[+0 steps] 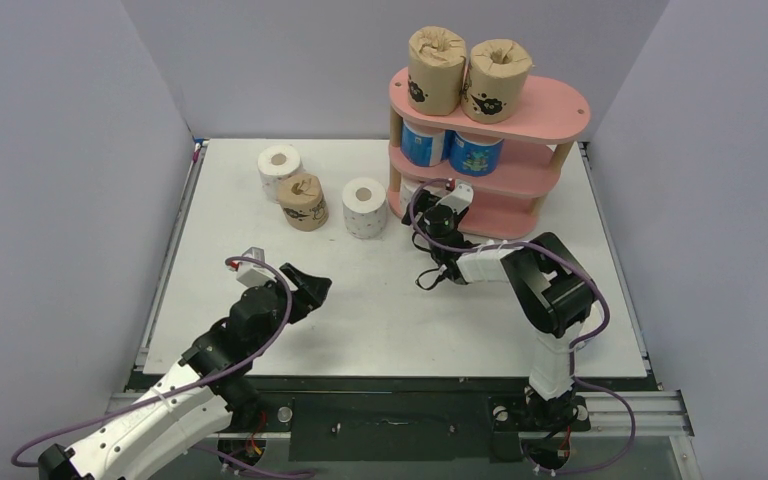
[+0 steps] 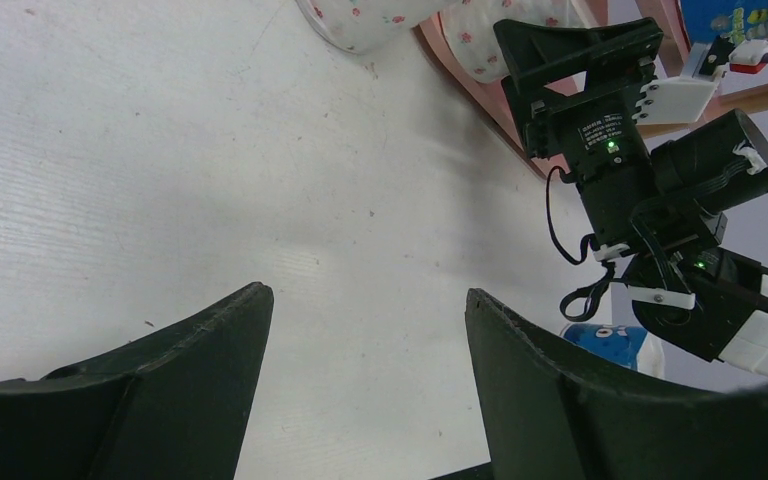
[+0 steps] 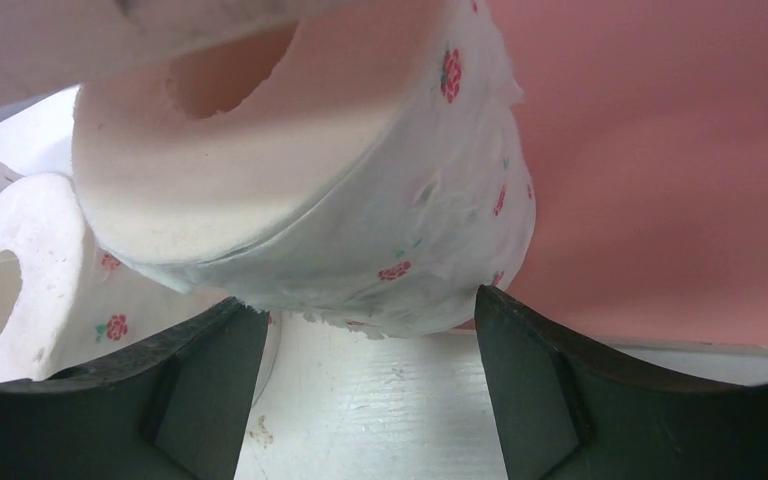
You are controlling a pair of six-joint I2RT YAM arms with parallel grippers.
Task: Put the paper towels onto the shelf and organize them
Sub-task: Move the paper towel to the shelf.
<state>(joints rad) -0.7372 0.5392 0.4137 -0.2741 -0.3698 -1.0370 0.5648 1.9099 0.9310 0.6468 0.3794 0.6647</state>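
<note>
Paper towels (image 1: 364, 207) go by pattern, one kind per tier, I judge. Shelf (image 1: 555, 105) far right: two brown rolls (image 1: 435, 70) on top, two blue rolls (image 1: 475, 152) on middle. Three loose rolls (image 1: 303, 200) wait on table (image 1: 380, 310), left of shelf. White rose-print roll (image 3: 340, 180) tilted against bottom tier, just past my right gripper (image 3: 365, 300); jaws apart, not clamped. My left gripper (image 2: 367, 292) apart, empty, raised over table, out of right arm's way.
</note>
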